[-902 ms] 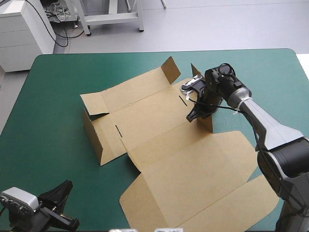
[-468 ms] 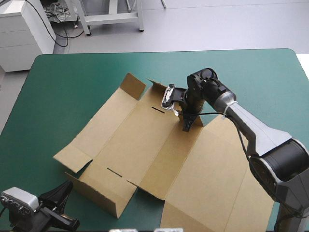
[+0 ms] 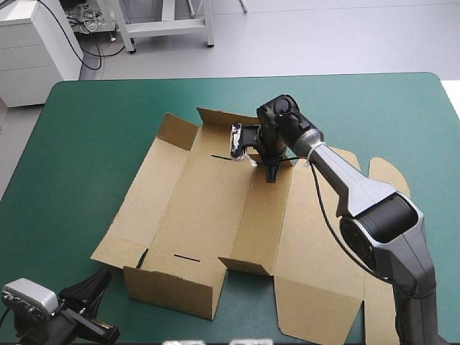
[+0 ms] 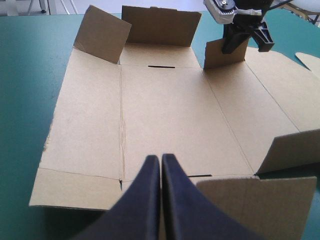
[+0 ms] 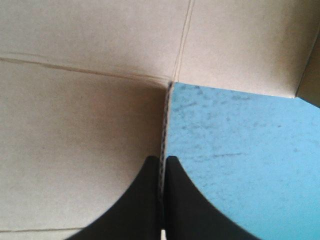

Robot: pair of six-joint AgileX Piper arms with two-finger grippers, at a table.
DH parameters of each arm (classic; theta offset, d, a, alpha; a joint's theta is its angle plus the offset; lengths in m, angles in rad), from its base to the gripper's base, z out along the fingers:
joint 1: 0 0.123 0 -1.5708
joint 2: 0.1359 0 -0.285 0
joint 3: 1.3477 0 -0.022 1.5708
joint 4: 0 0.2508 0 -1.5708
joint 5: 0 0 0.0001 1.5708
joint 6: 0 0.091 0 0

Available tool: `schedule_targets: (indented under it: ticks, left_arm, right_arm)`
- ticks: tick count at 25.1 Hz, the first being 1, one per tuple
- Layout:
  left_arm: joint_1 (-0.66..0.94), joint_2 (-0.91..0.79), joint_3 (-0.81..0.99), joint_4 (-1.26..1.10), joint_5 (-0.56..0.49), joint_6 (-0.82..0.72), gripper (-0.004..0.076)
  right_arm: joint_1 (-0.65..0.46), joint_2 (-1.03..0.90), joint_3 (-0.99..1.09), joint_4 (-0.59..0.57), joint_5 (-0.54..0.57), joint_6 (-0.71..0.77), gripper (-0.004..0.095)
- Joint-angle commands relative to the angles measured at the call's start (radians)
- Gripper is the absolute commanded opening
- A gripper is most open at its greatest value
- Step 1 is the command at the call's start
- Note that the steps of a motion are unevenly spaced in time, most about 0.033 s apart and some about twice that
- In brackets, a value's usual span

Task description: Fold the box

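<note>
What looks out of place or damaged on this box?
Nothing looks damaged. The box lies slightly askew to the table edges, with several flaps raised. The right gripper pinches one small upright flap at its far side.

Right arm [image 3: 346, 184] stretched forward, fingers [image 5: 142, 200] pinching the box [image 3: 208, 201], left fingers [image 4: 145, 200] closed.

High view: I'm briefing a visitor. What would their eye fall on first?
The brown box, a cut sheet spread on the teal-green cover with far and near flaps raised. Then the right gripper, shut on an upright flap at the box's far edge. The left gripper hangs shut off the box's near edge.
</note>
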State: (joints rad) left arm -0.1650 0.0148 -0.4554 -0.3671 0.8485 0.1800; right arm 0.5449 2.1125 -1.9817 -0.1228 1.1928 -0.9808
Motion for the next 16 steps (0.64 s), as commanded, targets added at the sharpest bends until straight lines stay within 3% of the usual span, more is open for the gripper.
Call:
schedule_targets:
  ticks: [1, 10, 16]
  left_arm:
    - [-0.001, 0.015, -0.022, -0.03, -0.072, 0.001, -0.0008]
    - [-0.001, 0.015, -0.022, -0.032, -0.072, 0.001, -0.0008]
    - [-0.001, 0.015, -0.022, -0.032, -0.072, 0.001, -0.0008]
  right_arm:
    - [0.021, -0.025, -0.038, 0.081, -0.022, -0.017, -0.0022]
    - [0.17, -0.023, -0.044, 0.068, -0.024, -0.07, -0.0022]
    - [0.126, -0.021, -0.044, 0.035, -0.072, -0.024, -0.002]
